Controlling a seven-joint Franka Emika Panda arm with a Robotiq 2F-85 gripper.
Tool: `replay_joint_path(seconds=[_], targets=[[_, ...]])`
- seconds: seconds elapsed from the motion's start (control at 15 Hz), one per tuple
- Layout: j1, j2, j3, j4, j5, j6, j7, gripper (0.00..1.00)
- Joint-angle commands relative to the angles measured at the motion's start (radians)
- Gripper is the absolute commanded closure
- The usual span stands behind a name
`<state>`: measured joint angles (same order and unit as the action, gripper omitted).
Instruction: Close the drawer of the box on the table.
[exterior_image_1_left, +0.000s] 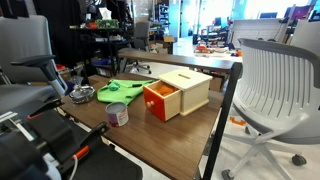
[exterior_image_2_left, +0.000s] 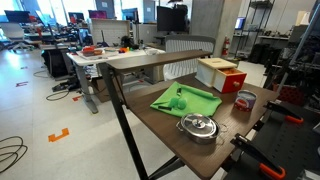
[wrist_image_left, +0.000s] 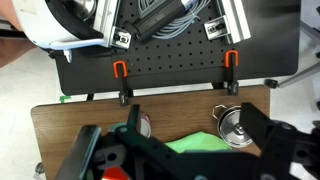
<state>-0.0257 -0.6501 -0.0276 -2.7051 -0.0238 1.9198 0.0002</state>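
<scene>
In an exterior view, the box (exterior_image_1_left: 190, 88) is sitting on the surface (exterior_image_1_left: 190, 135) toward its 3 o'clock side. The drawer (exterior_image_1_left: 160, 100) is sticking out of the box toward 9 o'clock, its orange-red front standing clear of the pale wall. A green cloth (exterior_image_1_left: 118, 91) is lying at 10 o'clock from the drawer, and a small can (exterior_image_1_left: 117, 114) is standing at 8 o'clock from it, apart from both.

In an exterior view from across the room, the box (exterior_image_2_left: 210, 68) is resting at the surface's (exterior_image_2_left: 160, 135) 1 o'clock corner, with the drawer (exterior_image_2_left: 233, 82) jutting toward 4 o'clock. The can (exterior_image_2_left: 245, 99) is standing just beside the drawer at 5 o'clock. The green cloth (exterior_image_2_left: 185, 100) is spreading out at 8 o'clock from the box, and a metal pot (exterior_image_2_left: 198, 126) is sitting at 6 o'clock.

In the wrist view, the claw (wrist_image_left: 170, 140) is reaching in from 6 o'clock, spread wide and gripping nothing. It is hanging over the surface (wrist_image_left: 60, 125), with the green cloth (wrist_image_left: 200, 146) between its fingers and the metal pot (wrist_image_left: 235, 125) at 4 o'clock. I cannot make out the box or drawer here.
</scene>
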Motion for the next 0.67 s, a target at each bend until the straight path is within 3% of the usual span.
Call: replay_joint_path(seconds=[0.0,0.6], targets=[[-0.038,0.193,-0.038,0.021,-0.036,0.164,-0.032,0.00],[-0.124,0.601,-0.065,0.088,-0.076,0.621,0.093,0.00]])
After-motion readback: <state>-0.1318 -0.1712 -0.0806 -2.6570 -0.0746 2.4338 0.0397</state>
